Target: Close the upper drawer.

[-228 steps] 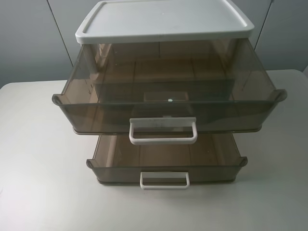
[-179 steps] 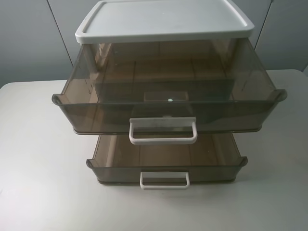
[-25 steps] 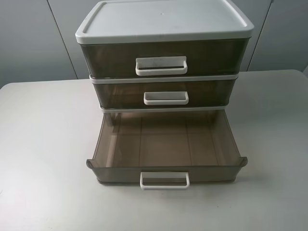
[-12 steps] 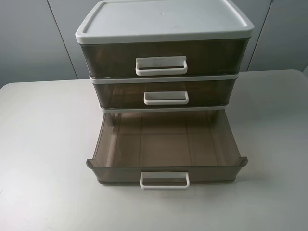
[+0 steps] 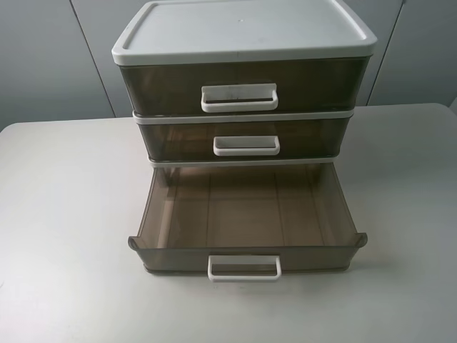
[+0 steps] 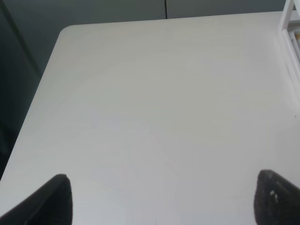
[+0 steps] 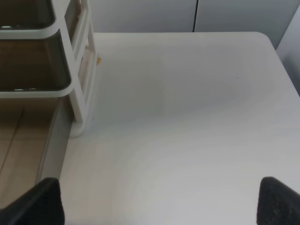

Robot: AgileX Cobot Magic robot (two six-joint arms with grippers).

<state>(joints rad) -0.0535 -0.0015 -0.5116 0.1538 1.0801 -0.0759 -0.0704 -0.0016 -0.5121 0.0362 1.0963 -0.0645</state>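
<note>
1. The upper drawer [image 5: 239, 89] sits pushed fully into the white-framed cabinet [image 5: 243, 32] on the table [image 5: 64, 214], its wide white handle [image 5: 239, 98] facing front.
2. The middle drawer [image 5: 246, 139] is also shut.
3. The bottom drawer [image 5: 246, 221] stands pulled out, showing nothing inside.
4. My left gripper [image 6: 164, 199] hangs over bare tabletop, fingers spread wide apart.
5. My right gripper [image 7: 159, 201] hovers beside the cabinet, fingers likewise apart, holding nothing.
</note>
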